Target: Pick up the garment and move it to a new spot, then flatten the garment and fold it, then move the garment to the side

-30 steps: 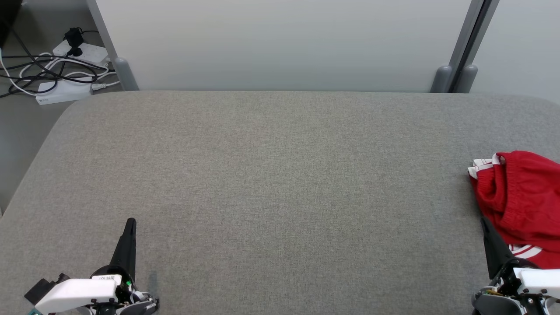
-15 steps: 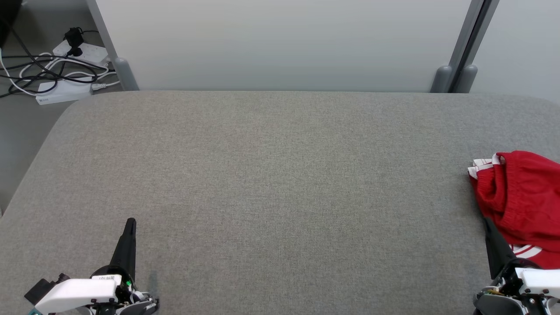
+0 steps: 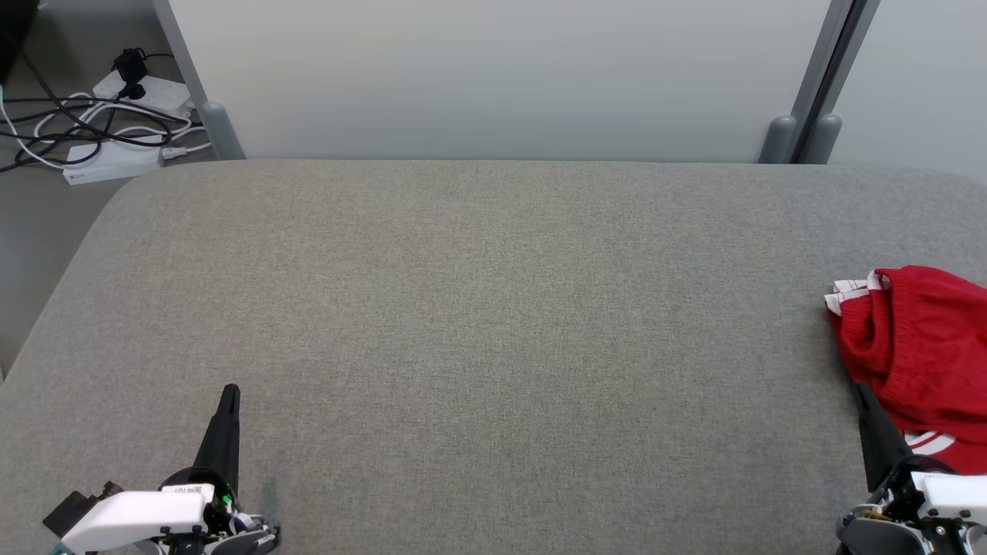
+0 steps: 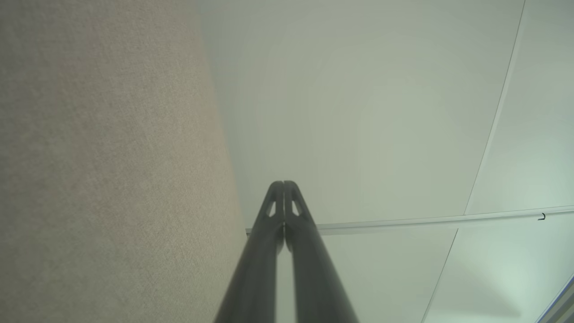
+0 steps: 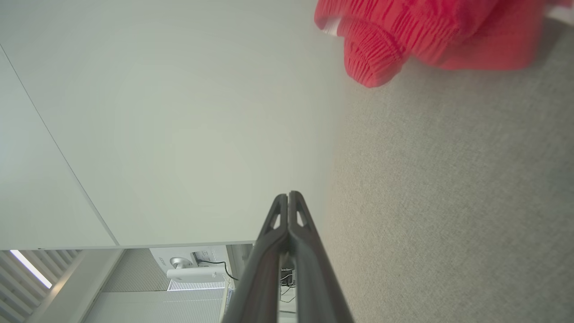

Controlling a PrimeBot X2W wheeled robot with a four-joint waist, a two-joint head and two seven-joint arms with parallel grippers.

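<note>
The garment (image 3: pixel 917 351) is a crumpled red piece with white stripes, lying at the right edge of the grey padded table (image 3: pixel 478 308) and partly cut off by the frame. Its gathered red waistband (image 5: pixel 381 49) appears at the top of the right wrist view. My right gripper (image 3: pixel 864 393) is shut and empty at the lower right, its tip well above the table, higher than the garment's near left edge. In the right wrist view its fingertips (image 5: pixel 288 197) press together. My left gripper (image 3: pixel 230 393) is shut and empty at the lower left, far from the garment, fingertips (image 4: pixel 283 185) together.
A pale partition wall (image 3: pixel 493 77) stands behind the table's far edge, with grey posts (image 3: pixel 802 135) at the right. Power strips and tangled cables (image 3: pixel 100 131) lie on the floor beyond the table's far left corner. The table's corners are rounded.
My right gripper has hardly moved. The left gripper and the garment have stayed where they were.
</note>
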